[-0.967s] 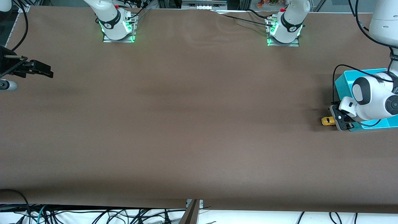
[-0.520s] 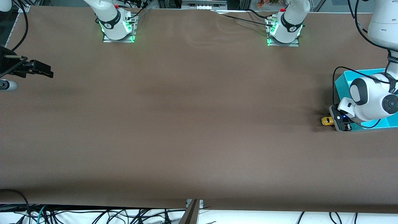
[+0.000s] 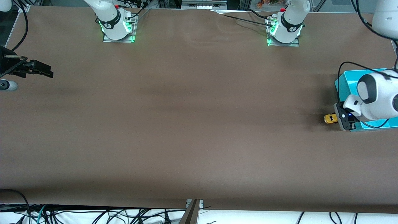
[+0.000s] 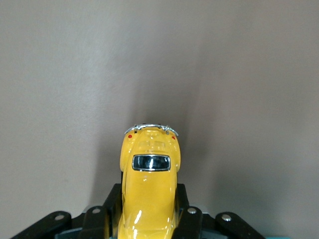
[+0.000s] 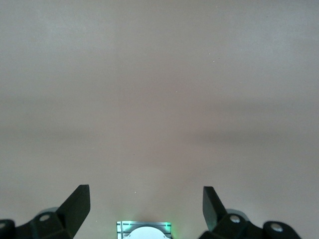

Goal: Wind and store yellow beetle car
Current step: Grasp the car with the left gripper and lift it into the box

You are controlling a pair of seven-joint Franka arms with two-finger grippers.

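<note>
The yellow beetle car (image 3: pixel 329 118) is held in my left gripper (image 3: pixel 337 119) low over the table at the left arm's end, beside the teal bin (image 3: pixel 344 81). In the left wrist view the car (image 4: pixel 150 172) sticks out from between the black fingers (image 4: pixel 110 206), rear window and bumper pointing away, with my left gripper (image 4: pixel 149 219) shut on its sides. My right gripper (image 3: pixel 46 71) waits at the right arm's end of the table. In its wrist view my right gripper (image 5: pixel 145 204) is open and empty over bare table.
The teal bin is partly covered by the left arm's wrist (image 3: pixel 374 99). The brown table cover (image 3: pixel 199 124) spans the whole table. The two arm bases (image 3: pixel 118 29) stand along the edge farthest from the front camera. Cables hang below the nearest edge.
My left gripper has shifted a little toward the teal bin with the car in it, and the wrist has risen slightly. The right arm has not moved.
</note>
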